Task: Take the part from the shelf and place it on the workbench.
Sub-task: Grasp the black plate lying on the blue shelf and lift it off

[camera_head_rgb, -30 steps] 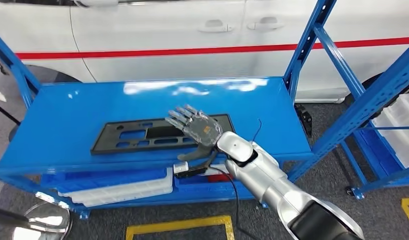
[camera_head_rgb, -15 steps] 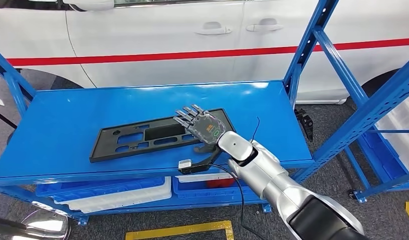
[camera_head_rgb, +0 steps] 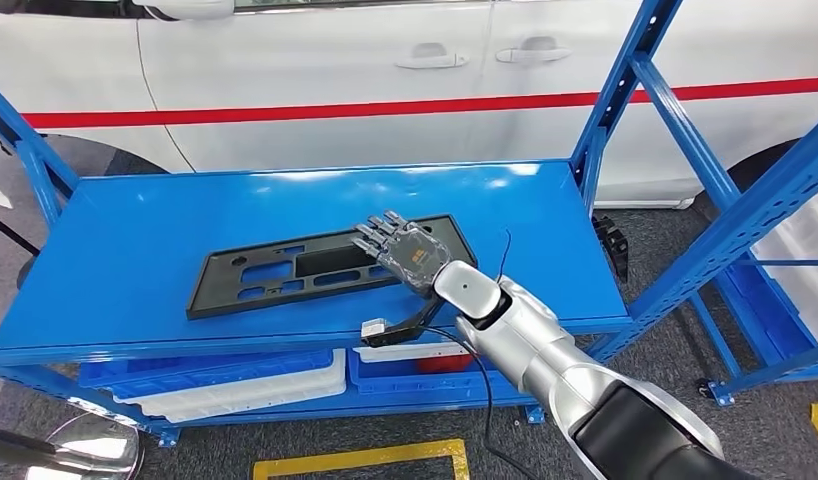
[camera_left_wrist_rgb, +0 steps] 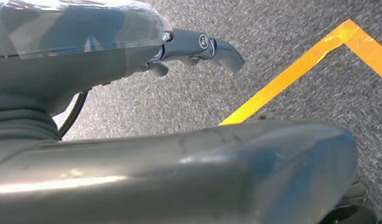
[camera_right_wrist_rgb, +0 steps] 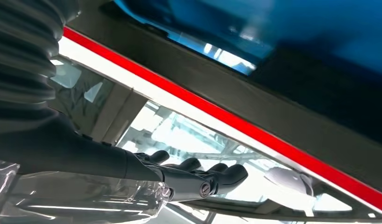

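The black part (camera_head_rgb: 330, 264) — a long flat panel with rectangular cut-outs — is lying slightly askew on the blue shelf (camera_head_rgb: 135, 250), in front of a white car (camera_head_rgb: 335, 60) with a red stripe. The right hand (camera_head_rgb: 403, 252) is reaching over the part's right end with its fingers (camera_head_rgb: 377, 230) stretched out flat and apart, grasping nothing, though whether the palm is touching the part cannot be told. The left hand (camera_left_wrist_rgb: 198, 49) is hanging above grey carpet (camera_left_wrist_rgb: 189, 93) beside a yellow floor line (camera_left_wrist_rgb: 292, 74), its fingers stretched out open and holding nothing.
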